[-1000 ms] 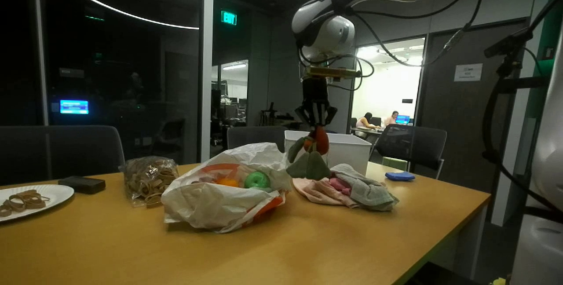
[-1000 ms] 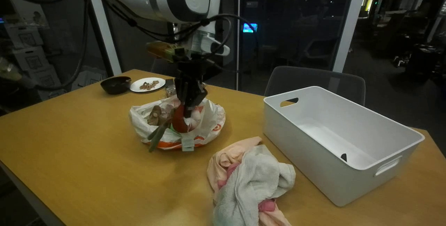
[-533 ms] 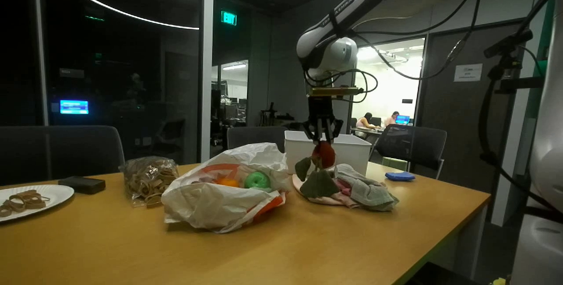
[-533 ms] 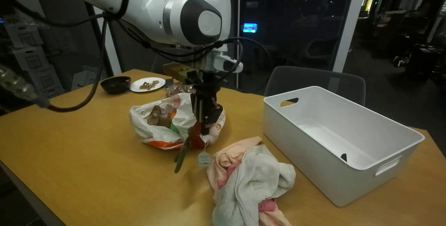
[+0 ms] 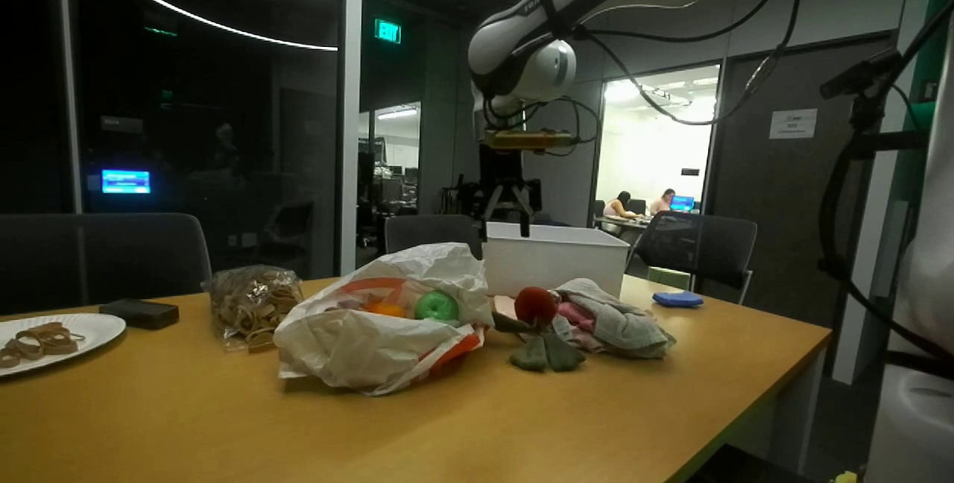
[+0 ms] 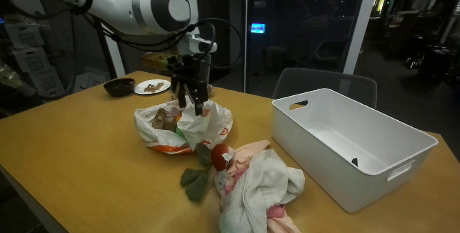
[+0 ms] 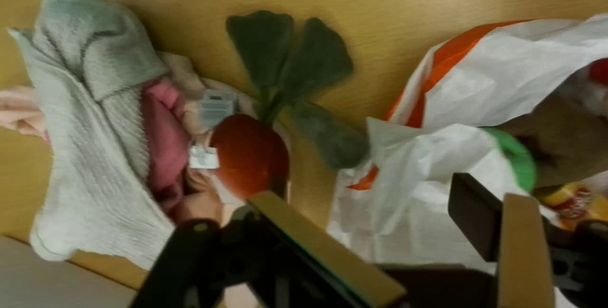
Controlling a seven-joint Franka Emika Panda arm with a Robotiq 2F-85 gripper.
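A red, round plush vegetable with green leaves (image 6: 220, 156) rests on the table against the edge of the pink cloth (image 6: 251, 149), its white tags showing in the wrist view. My gripper (image 5: 502, 238) hangs above it, apart from it, with nothing between the spread fingers. In the wrist view the white plastic bag (image 7: 418, 222) lies beneath the gap between the jaws. Inside the bag are a green item (image 5: 437, 306), an orange item (image 5: 387, 309) and a brown plush (image 6: 165, 122). A grey towel (image 6: 258, 186) lies over the pink cloth.
A white bin (image 6: 309, 154) stands beside the cloths. Farther along the table are a clear bag of tan bands (image 5: 253, 308), a black block (image 5: 140, 313), a white plate (image 6: 138, 89) and a black bowl (image 6: 118, 88). A blue item (image 5: 677, 299) lies near an edge.
The gripper has carried the red plush down from over the bag, let go of it beside the cloths, then moved back towards the bag with its fingers spread.
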